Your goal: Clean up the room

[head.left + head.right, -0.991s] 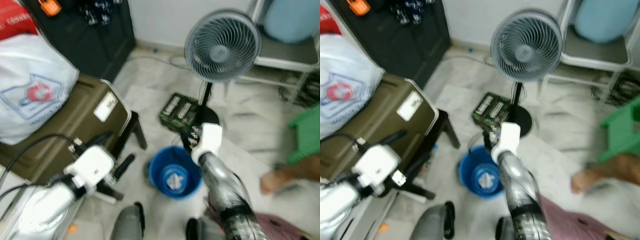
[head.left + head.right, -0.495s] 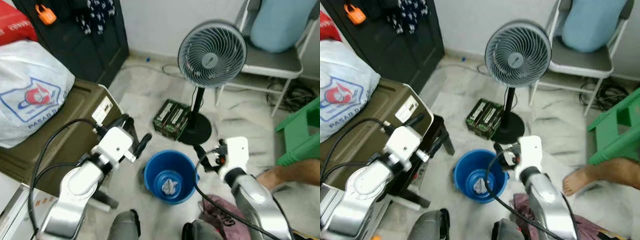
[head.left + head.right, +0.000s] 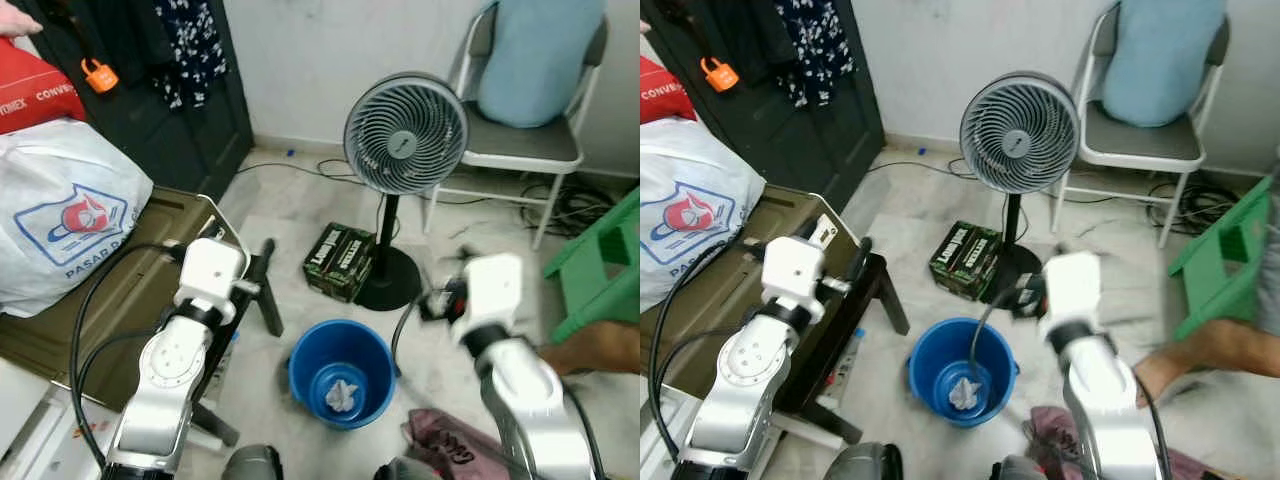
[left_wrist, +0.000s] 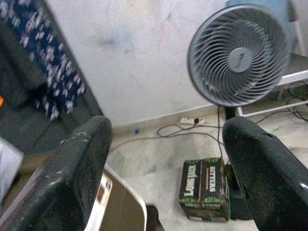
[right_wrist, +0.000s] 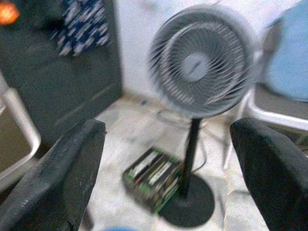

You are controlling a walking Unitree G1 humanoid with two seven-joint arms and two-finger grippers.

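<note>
One blue bucket (image 3: 341, 372) is seen on the floor (image 3: 300, 205), one crumpled white wad (image 3: 341, 396) inside it. Two claws are raised either side: left claw (image 4: 168, 159) spread wide, nothing held; right claw (image 5: 166, 166) likewise. One fan (image 3: 404, 135) and one green box (image 3: 339, 262) stand beyond.

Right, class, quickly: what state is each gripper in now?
Left gripper: open, holding nothing.
Right gripper: open, holding nothing.

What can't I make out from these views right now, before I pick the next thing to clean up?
- Pink cloth: cut off by the left eye view's lower edge, partly behind the right arm.
- White wad in the blue bucket: too small to identify.
- Green box label: blurred in the right wrist view.
</note>
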